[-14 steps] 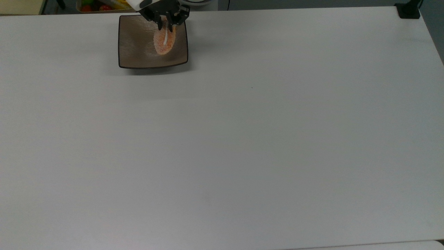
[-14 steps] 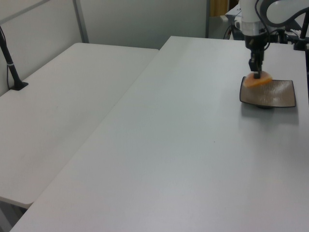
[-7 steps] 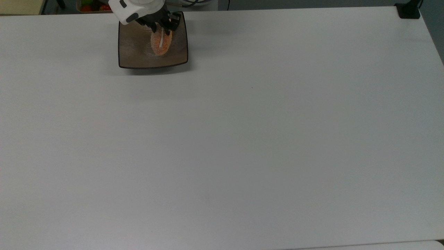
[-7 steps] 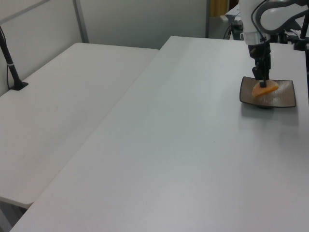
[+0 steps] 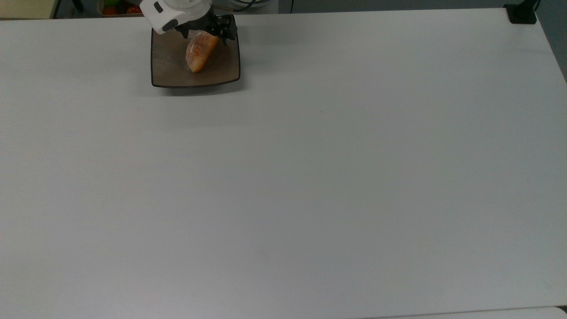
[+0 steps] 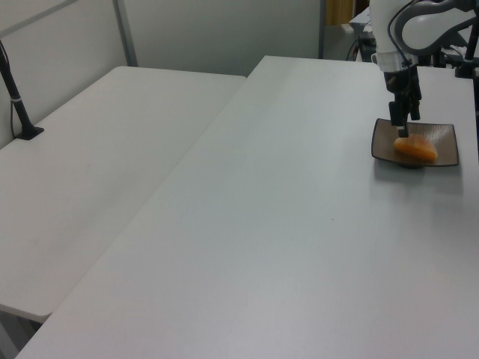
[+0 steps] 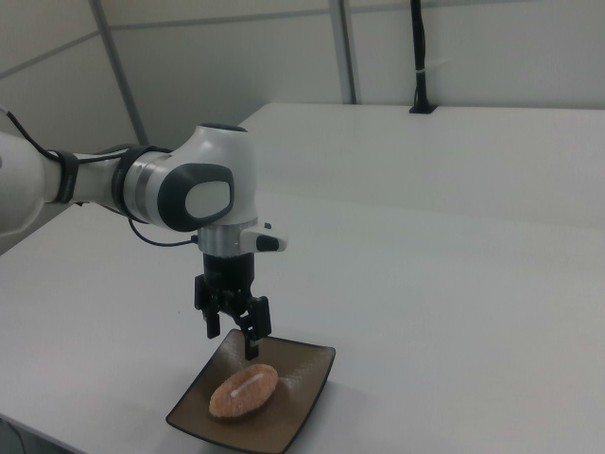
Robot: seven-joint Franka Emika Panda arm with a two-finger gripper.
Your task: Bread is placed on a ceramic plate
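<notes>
Top view: bread [image 5: 200,52] lies on the ceramic plate [image 5: 170,71], toward the plate's far edge, tilted so crust and orange underside both show. Gripper [image 5: 208,27] sits over the plate's far rim, just above the roll's upper end; can't tell finger gap here. Table [image 5: 310,177] grey-white, plate near its far-left corner in the top view.

Left view: roll rests flat in the dish [image 6: 441,153], gripper [image 6: 403,126] above its left end, apart from it by a thin gap or barely touching, hard to say.

Right view: clearest. Gripper [image 7: 241,339] hangs above the plate [image 7: 307,397], fingers spread, nothing between them. Bread [image 7: 244,392] below, white stripe up, lying on the glaze, not pinched.

Step, my read: release done, placement basically complete. Next move prob. a straight lift away from the plate, w/o clipping the roll or the rim w/ a fingertip.
</notes>
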